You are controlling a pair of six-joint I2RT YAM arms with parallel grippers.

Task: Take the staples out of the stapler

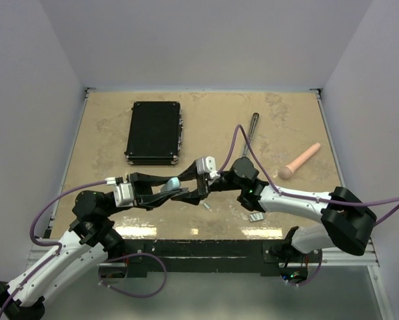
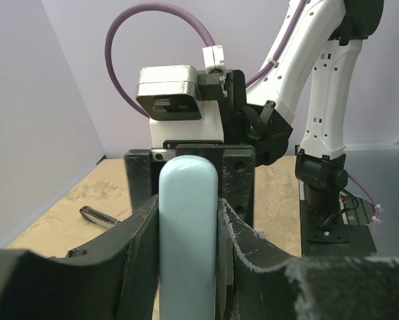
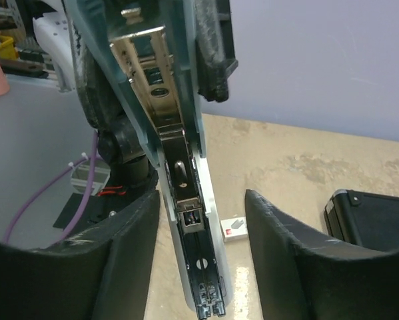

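Note:
The stapler (image 1: 171, 185) has a pale blue body and is held up over the table's front middle. My left gripper (image 1: 177, 189) is shut on it; in the left wrist view the blue body (image 2: 188, 227) stands tight between both fingers. My right gripper (image 1: 202, 187) is open, its fingers either side of the stapler's opened underside (image 3: 189, 220), closer to the left finger. The dark magazine channel shows a pusher block; I see no staples in it. A slim grey loop-ended rail (image 1: 252, 124) lies on the table at the back.
A flat black case (image 1: 154, 132) lies back left and shows in the right wrist view (image 3: 372, 220). A pink cylinder (image 1: 300, 162) lies at the right. A small white tile (image 3: 234, 227) lies under the stapler. Small pale pieces (image 1: 206, 206) (image 1: 256, 217) lie near the front edge.

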